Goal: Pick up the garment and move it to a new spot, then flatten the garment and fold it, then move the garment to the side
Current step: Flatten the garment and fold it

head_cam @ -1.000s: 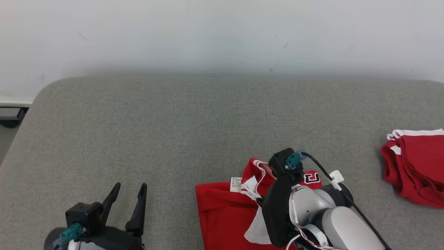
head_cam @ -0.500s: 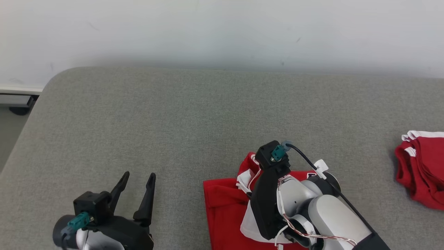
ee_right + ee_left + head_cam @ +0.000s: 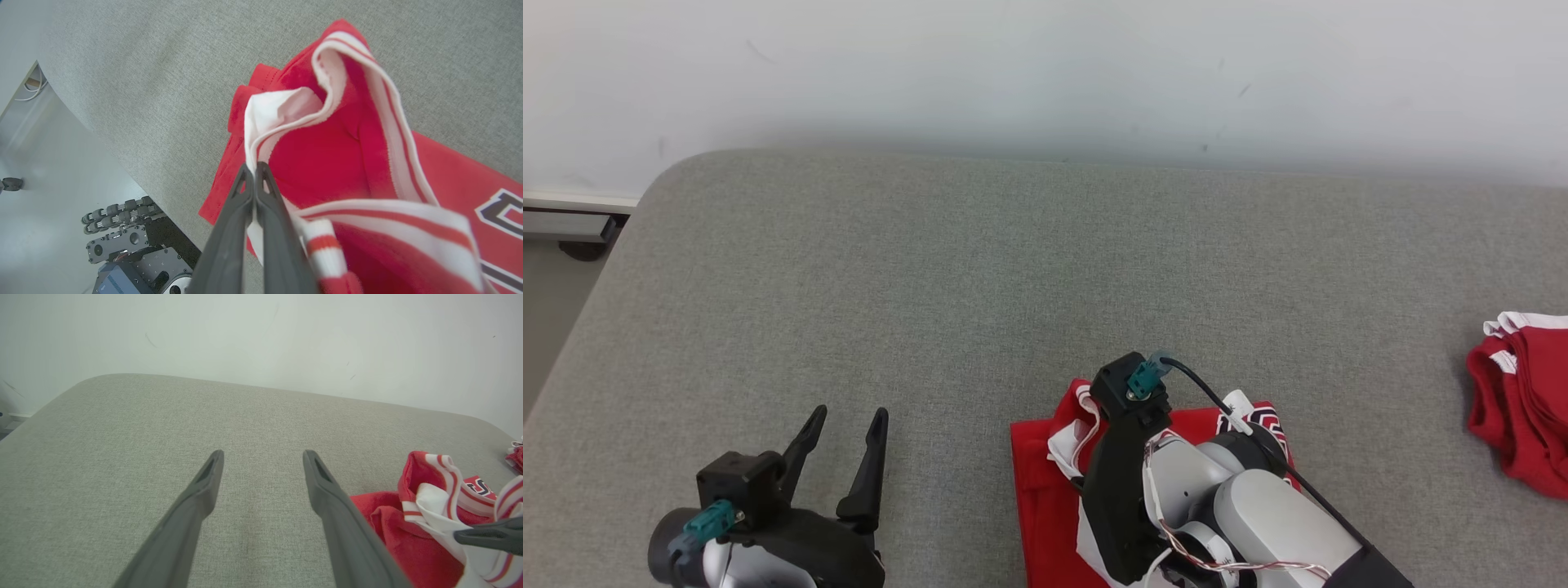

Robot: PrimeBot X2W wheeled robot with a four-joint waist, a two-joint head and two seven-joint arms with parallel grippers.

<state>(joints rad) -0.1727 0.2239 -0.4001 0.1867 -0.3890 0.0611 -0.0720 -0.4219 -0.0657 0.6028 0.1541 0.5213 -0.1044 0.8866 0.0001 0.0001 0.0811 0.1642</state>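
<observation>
Head view: garment (image 3: 1039, 478) in right claw (image 3: 255, 169), farther from red pile (image 3: 1521, 425) now

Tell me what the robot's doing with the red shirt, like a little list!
surface: grey padded surface
garment: red with white trim, bunched up near the front edge
right gripper: shut on the garment's white-trimmed edge
left gripper: open, holding nothing, over bare grey fabric
other item: second red garment, far right

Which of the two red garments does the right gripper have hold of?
The lettered garment at the near edge: the right gripper is shut on its white trim. The other garment lies folded at the far right, untouched.
</observation>
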